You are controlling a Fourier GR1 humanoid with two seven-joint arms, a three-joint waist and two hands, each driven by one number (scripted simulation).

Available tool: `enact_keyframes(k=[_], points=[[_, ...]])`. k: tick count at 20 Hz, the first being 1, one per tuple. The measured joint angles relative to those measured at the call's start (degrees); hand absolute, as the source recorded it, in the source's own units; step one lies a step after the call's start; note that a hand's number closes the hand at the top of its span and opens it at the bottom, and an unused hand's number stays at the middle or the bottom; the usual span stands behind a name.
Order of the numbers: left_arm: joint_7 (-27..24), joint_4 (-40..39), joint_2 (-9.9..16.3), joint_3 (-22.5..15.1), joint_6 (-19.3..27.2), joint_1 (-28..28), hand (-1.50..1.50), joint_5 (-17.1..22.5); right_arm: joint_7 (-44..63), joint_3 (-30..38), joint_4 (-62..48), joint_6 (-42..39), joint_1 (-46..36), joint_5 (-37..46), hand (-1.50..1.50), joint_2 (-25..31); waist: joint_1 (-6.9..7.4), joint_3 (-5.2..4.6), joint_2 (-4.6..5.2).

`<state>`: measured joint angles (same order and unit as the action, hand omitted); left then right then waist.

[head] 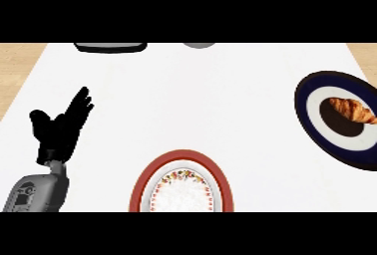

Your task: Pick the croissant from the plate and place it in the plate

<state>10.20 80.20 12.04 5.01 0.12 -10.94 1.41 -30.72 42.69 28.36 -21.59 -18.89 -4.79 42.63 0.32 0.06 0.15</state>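
The left hand (59, 127) shows at the view's left side, rising from a grey forearm (37, 191) that comes in at the lower left corner; its fingers are straight and spread, pointing up and slightly to the right, with the thumb held apart to the left, and it holds nothing and touches nothing. The right hand does not show in this view. Far to the right of the left hand, at the view's right edge and a little higher than the palm, lies a dark blue plate (313, 124) with a white ring and a dark centre, partly cut off by the edge. The croissant (353, 110) rests on that plate, golden brown, lying across the upper right part of the dark centre and onto the white ring, well apart from the hand. To the lower right of the hand, near the forearm but not touching it, sits a second plate with a red rim (143, 182) and a white middle ringed by small coloured flecks; nothing lies on it. All of this stands on a white counter (206, 94). Beyond the fingertips, at the far edge, a dark flat object (110, 47) shows up and to the right of the hand, and further right a small grey rounded object (199, 45), both only partly visible.
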Motion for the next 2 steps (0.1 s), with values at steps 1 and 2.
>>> enact_keyframes(k=[1,2], points=[[-0.67,-0.15,-0.15,-0.11,-0.42,0.6,0.0,-0.01,-0.22,-0.34,-0.79,-0.09,0.08,0.1,-1.5,0.63,0.0,0.02,-0.01],[-0.78,0.21,-0.03,0.01,-0.82,1.21,0.0,0.12,-1.01,-0.77,-2.24,0.15,-0.31,0.43,-1.5,1.11,0.08,0.01,0.0]])
